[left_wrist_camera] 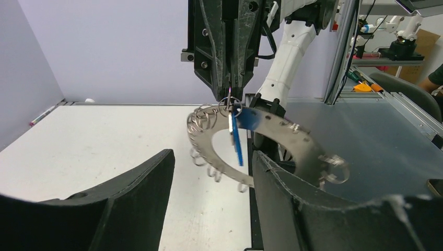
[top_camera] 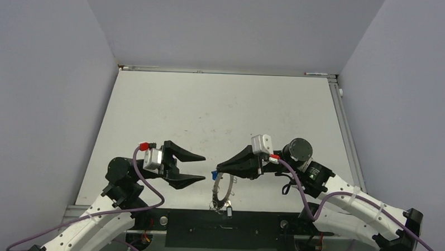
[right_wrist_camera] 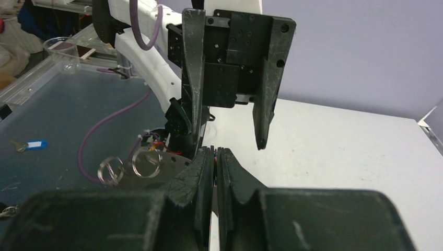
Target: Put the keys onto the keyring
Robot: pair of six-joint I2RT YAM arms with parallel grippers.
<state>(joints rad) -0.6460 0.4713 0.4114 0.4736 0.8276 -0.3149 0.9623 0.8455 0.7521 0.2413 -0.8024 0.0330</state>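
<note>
**A:** Over the near edge of the table [top_camera: 221, 108], how do the grippers stand?

**B:** The left gripper [top_camera: 203, 168] is half open and holds nothing. The right gripper [top_camera: 217, 169] is pinched tight on the keyring's [left_wrist_camera: 292, 141] top edge.

**A:** Where's the ring from the left one?

**B:** Hanging just beyond its fingertips, apart. The blue key [left_wrist_camera: 237, 146] dangles at the right tips.

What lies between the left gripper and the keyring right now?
Nothing: the top view shows only bare table between the open left gripper and the keyring, which the shut right gripper holds up by its edge.
</note>
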